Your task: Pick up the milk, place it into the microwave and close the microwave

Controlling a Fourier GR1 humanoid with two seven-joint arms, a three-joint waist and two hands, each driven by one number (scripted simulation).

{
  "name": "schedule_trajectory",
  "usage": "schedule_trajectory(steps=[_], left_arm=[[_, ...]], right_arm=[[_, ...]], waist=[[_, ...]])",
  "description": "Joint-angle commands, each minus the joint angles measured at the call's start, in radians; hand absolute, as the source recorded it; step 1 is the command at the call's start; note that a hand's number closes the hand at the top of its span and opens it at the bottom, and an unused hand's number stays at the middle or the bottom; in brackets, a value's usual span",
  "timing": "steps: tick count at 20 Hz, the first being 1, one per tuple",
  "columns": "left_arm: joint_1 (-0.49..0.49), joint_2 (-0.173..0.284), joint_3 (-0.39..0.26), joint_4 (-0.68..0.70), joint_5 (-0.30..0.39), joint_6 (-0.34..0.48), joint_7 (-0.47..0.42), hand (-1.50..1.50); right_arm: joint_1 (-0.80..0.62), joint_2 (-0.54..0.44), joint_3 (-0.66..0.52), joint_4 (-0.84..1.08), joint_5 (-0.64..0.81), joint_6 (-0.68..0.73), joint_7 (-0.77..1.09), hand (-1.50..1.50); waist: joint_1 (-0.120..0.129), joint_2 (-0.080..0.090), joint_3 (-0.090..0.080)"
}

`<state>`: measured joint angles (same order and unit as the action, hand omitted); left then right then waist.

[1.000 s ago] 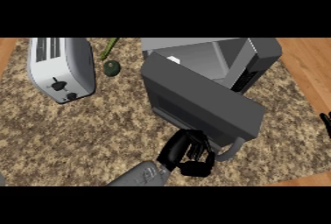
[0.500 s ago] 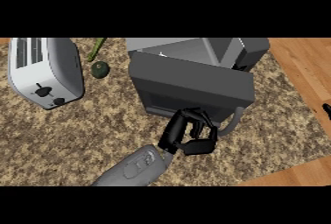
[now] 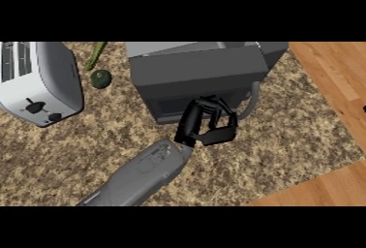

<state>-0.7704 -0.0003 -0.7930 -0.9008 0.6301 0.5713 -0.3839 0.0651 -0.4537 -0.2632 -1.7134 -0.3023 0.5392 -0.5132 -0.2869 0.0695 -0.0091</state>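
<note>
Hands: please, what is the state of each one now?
Left hand: fingers curled, holding nothing, against the microwave door.
Right hand: almost wholly out of view, only a bit of it at the right edge.

**Speckled bench, several things on it**

The bench [image 3: 286, 121] has a mottled brown and beige stone top, with wood flooring showing past its right and lower-right edges. A dark grey microwave [image 3: 196, 77] stands at the upper middle. A silver toaster [image 3: 39, 82] sits at the upper left, well apart from it. Between them, near the toaster, lies a small dark green avocado [image 3: 100, 79].
</note>
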Motion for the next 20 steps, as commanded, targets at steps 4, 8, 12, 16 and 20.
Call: schedule_trajectory(steps=[4, 8, 12, 16, 20], left_arm=[[-0.113, 0.0, 0.076, 0.074, 0.097, -0.024, -0.045, 1.5], [-0.136, 0.0, 0.101, 0.109, 0.132, -0.029, -0.093, 1.5], [-0.146, 0.0, 0.094, 0.115, 0.167, -0.033, -0.122, 1.5], [-0.152, 0.0, 0.089, 0.131, 0.192, -0.04, -0.149, 1.5], [-0.163, 0.0, 0.088, 0.146, 0.212, -0.045, -0.173, 1.5]], right_arm=[[-0.031, -0.052, -0.022, -0.006, -0.044, 0.026, 0.044, -1.5], [-0.048, -0.052, -0.031, 0.007, -0.068, 0.021, 0.055, -1.5], [-0.067, -0.07, -0.043, 0.026, -0.096, 0.033, 0.068, -1.5], [-0.092, -0.101, -0.068, 0.029, -0.109, 0.035, 0.077, -1.5], [-0.109, -0.122, -0.078, 0.05, -0.122, 0.042, 0.091, -1.5]], waist=[[-0.025, 0.01, 0.0], [-0.03, 0.019, 0.002], [-0.032, 0.021, 0.004], [-0.036, 0.02, 0.004], [-0.032, 0.028, 0.005]])
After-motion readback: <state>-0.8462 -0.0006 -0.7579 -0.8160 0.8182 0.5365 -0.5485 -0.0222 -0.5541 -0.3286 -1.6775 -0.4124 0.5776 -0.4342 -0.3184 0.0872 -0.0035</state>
